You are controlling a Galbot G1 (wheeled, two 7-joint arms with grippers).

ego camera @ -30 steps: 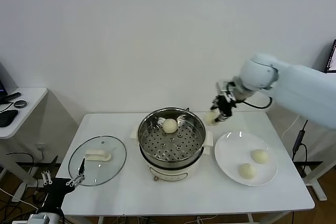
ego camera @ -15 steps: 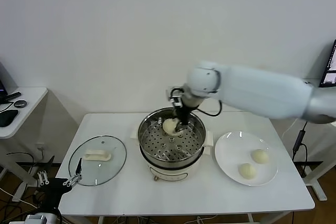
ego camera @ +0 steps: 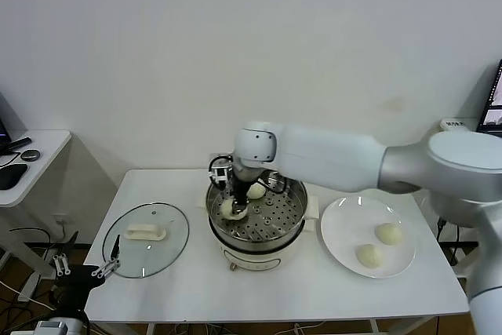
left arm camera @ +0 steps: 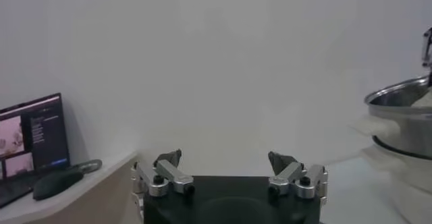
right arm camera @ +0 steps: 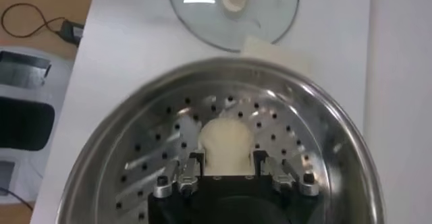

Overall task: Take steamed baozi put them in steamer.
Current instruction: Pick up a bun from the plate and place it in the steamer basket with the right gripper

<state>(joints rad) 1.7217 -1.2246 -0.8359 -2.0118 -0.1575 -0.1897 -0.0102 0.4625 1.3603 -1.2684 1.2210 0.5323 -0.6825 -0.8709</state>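
The right claw (ego camera: 233, 203) grips a bun (right arm camera: 227, 141), with the steamer (ego camera: 292, 217) tray right under it.

The steamer (ego camera: 256, 221) is a round, shiny steel pot on a white base with side handles, standing upright mid-surface with its lid off and its perforated tray exposed. Four steamed baozi, smooth cream-white round buns, show. One baozi (ego camera: 256, 191) lies on the tray at the far side. A second baozi (ego camera: 230, 209) sits at the tray's left part, pinched between the fingers (right arm camera: 192, 166) of the right gripper (ego camera: 234, 202). A third baozi (ego camera: 387, 234) and a fourth baozi (ego camera: 369, 256) lie side by side, apart, to the steamer's right.
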